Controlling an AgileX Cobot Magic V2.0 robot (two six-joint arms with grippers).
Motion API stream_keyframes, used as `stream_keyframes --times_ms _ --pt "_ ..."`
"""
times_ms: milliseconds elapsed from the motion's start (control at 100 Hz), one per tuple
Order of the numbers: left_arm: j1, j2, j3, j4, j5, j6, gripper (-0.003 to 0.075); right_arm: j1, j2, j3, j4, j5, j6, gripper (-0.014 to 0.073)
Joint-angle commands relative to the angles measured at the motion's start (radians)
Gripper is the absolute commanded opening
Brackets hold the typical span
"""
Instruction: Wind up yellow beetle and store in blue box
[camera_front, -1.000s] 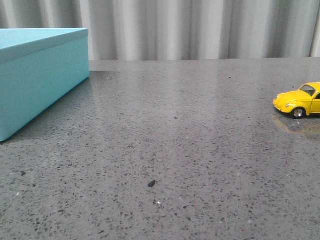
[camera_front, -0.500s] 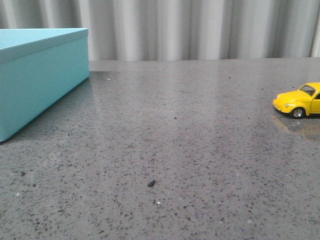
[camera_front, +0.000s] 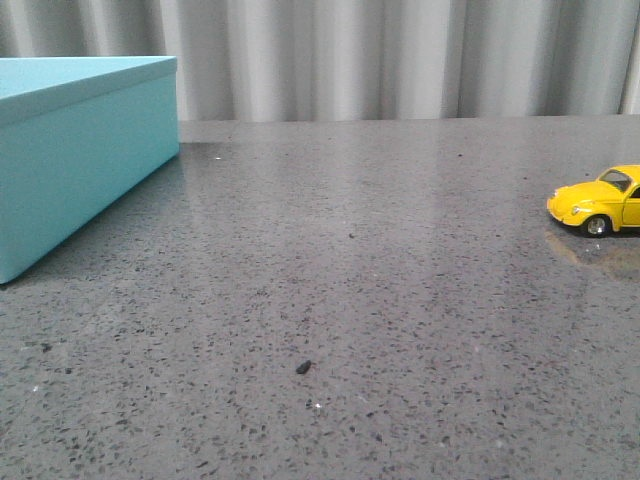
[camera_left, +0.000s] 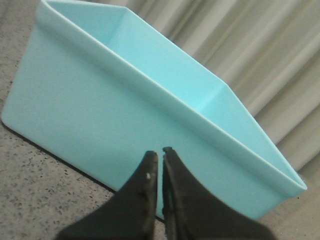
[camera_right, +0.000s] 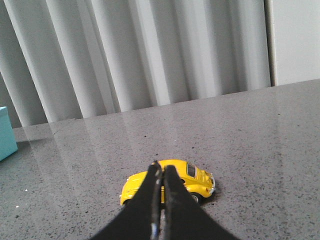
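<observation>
Currently yellow beetle (camera_front: 602, 203) at right edge of front frame on grey speckled worktop (camera_front: 350, 300), blue box (camera_front: 75, 150) open at upper left, left gripper (camera_left: 160, 156) fingers together facing box, right gripper (camera_right: 162, 172) fingers together before beetle.

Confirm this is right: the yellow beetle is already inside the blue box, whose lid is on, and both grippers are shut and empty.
Not quite. The yellow beetle stands on the table, far right of the blue box, as the front view shows. The box has no lid on. The rest holds.

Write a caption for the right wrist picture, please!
Shut right gripper points at the yellow beetle standing on the grey table.
</observation>
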Motion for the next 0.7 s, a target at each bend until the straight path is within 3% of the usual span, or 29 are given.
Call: stream_keyframes --times_ms 0,690 --pt "0.004 -0.031 0.026 -0.014 -0.054 -0.01 -0.0021 -0.005 -0.017 0.02 0.004 -0.069 0.001 -0.0054" --pt "0.004 -0.031 0.026 -0.018 -0.051 -0.01 -0.0021 -0.005 0.07 0.02 0.004 -0.089 0.001 -0.0054"
